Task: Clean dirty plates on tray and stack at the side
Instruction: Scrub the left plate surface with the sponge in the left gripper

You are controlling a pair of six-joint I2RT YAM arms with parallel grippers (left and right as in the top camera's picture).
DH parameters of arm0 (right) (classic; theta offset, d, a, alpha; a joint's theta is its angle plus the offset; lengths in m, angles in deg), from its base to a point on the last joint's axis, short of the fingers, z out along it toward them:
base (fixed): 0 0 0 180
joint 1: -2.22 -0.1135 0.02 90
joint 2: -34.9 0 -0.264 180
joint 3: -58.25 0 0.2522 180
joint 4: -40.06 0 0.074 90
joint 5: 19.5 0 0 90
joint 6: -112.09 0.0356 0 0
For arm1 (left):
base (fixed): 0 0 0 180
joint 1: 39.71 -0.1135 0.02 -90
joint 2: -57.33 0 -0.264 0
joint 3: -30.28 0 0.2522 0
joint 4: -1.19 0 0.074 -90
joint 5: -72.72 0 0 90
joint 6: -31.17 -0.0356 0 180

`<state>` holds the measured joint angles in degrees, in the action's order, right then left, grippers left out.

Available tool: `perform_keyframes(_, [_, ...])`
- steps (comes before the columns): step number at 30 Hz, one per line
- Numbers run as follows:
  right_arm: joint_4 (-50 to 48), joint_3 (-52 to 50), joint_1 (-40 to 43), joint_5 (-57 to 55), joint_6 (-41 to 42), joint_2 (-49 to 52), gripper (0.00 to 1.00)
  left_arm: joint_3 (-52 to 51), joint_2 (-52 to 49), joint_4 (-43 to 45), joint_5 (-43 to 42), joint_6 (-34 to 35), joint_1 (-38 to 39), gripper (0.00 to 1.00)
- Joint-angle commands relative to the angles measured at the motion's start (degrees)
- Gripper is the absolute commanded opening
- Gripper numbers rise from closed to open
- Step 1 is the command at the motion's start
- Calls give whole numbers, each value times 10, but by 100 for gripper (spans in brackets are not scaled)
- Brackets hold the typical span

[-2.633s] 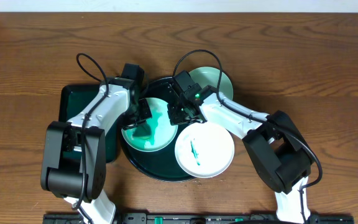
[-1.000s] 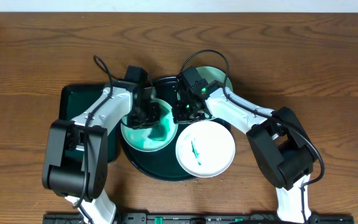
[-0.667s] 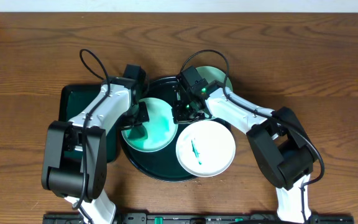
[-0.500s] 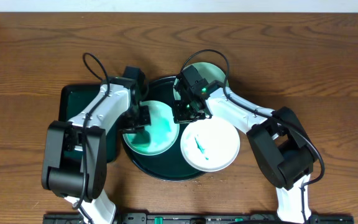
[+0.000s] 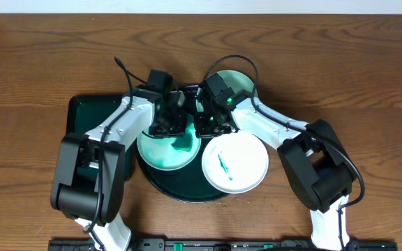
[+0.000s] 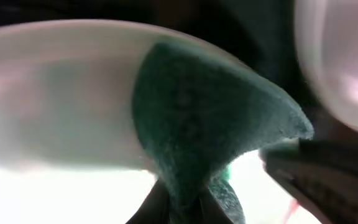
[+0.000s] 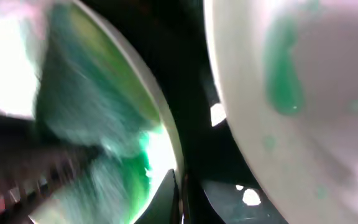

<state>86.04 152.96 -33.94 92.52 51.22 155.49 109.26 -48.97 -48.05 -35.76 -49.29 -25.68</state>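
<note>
The round black tray (image 5: 160, 187) sits on the counter (image 5: 368, 84) between both arms. On the tray's left half lies a mint plate (image 5: 158, 153), its outer edge nearly reaching the tray's left rim. The left hand (image 5: 167, 124) hangs over the far part of that plate, closed tight on a green sponge (image 6: 197, 124). In the left wrist view the sponge bulges out from between the fingers against the pale plate face.

The right hand (image 5: 204, 127) stands near the tray's middle, just beside the left hand with very little room between them. It is pinched shut on the mint plate's right rim, which runs straight down into the closed fingertips in the right wrist view.

A white plate (image 5: 239, 167) with a green smear (image 5: 224, 162) lies on the tray's near-right side. It overhangs the tray's rim there, and only a narrow dark gap parts it from the mint plate.

A second mint plate (image 5: 243, 87) lies at the tray's far-right edge, partly hidden under the right arm. Whether it rests on the rim cannot be told.

A rectangular tray (image 5: 82, 115) lies just beside the tray's left edge, under the left arm. Bare counter stretches behind the tray and well out to its right.
</note>
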Motion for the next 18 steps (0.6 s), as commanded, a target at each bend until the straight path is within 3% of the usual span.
perform_keyframes(1, [5, -2, 5, -16, 0, 14, 1, -4, -7, -13, 294, 128, -16, 7])
perform_keyframes(3, [5, -2, 5, -16, 0, 14, 1, -4, -7, -52, 374, 169, -16, 7])
perform_keyframes(11, [3, -2, 5, -17, 0, 14, 1, -4, -7, -206, 356, 210, -12, 7])
perform_keyframes(14, [3, -2, 5, -17, 0, 14, 1, -4, -7, -221, 276, 151, -12, 7])
perform_keyframes(18, [3, -2, 5, -17, 0, 14, 1, -4, -7, -203, 89, 0, -12, 7])
